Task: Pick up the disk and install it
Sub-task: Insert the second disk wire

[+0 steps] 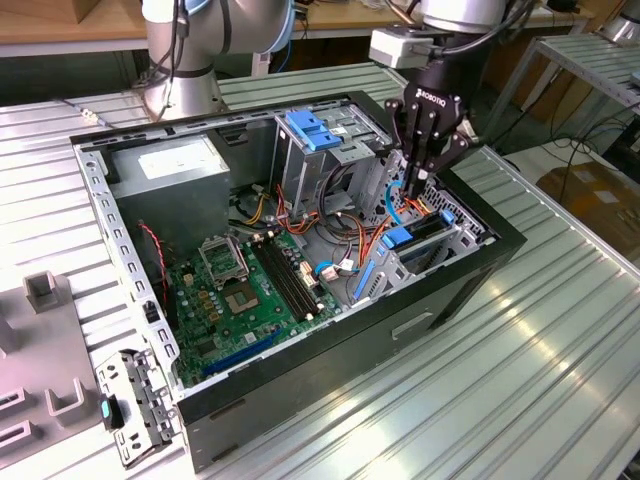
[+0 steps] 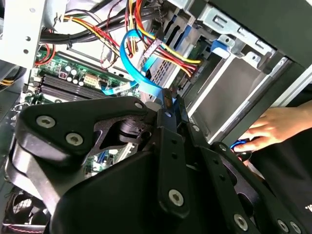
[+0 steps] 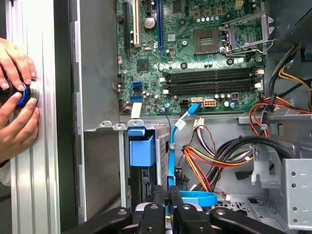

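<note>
- Disk (image 1: 412, 238) in its blue carrier sits in the drive bay at the corner of the open computer case (image 1: 330, 370), toward the exterior view's right.
- Starting from the exterior view's left, the green motherboard (image 1: 250, 285) lies flat on the case floor, well apart from the drive bay.
- Further right, a tangle of red, yellow and orange wires (image 1: 350, 225) runs between the board and the bay.
- Next comes the disk, seated in its slot, so the pick-up looks finished and the installing step appears to be in hand.
- Right again, the black gripper (image 1: 413, 195) hangs just above the disk and a little to one side, not touching it as far as can be seen.
- Its fingers are drawn tight together and seem to pinch the thin blue cable (image 3: 171, 146), which runs down beside the disk's carrier.
- Judging by this, the next move calls for small, careful motion, because the loose wires crowd the bay.
- In the first wrist view, a person's hand (image 3: 17, 97) rests on a blue-ringed button outside the case.
</note>
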Tool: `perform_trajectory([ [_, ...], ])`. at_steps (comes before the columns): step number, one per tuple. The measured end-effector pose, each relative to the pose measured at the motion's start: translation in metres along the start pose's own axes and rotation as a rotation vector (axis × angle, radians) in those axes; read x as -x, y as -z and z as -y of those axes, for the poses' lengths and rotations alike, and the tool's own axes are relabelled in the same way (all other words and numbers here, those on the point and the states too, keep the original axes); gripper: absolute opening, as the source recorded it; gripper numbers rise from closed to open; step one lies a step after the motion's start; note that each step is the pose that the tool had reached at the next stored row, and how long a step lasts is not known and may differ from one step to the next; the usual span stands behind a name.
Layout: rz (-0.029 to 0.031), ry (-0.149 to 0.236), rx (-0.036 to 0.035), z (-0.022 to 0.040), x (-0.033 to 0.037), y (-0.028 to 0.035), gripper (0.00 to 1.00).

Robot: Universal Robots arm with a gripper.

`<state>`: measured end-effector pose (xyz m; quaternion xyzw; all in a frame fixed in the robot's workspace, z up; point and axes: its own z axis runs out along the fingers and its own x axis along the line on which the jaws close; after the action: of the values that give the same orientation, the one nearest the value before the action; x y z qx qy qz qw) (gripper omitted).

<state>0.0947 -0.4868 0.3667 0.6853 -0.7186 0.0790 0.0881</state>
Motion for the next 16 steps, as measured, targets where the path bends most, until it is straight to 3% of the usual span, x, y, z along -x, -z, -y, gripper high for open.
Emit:
perform_trajectory([
  [2, 0.0011, -0.006, -0.0236, -0.0035, -0.0005, -0.0006, 0.16],
  [3, 0.0028, -0.014, -0.0563, -0.0092, -0.001, -0.0014, 0.16],
  [5, 0.0044, -0.018, -0.0745, -0.0127, -0.0017, -0.0022, 0.16],
  [6, 0.008, -0.021, -0.0872, -0.0136, -0.0036, -0.003, 0.16],
  [7, 0.0248, -0.023, -0.0941, -0.0139, -0.0096, -0.0053, 0.16],
  [10, 0.0475, -0.025, -0.097, -0.0151, -0.0161, -0.0079, 0.16],
  [11, 0.0624, -0.026, -0.1007, -0.0155, -0.021, -0.0097, 0.16],
  [16, 0.0906, -0.03, -0.1126, -0.0164, -0.0316, -0.0139, 0.16],
])
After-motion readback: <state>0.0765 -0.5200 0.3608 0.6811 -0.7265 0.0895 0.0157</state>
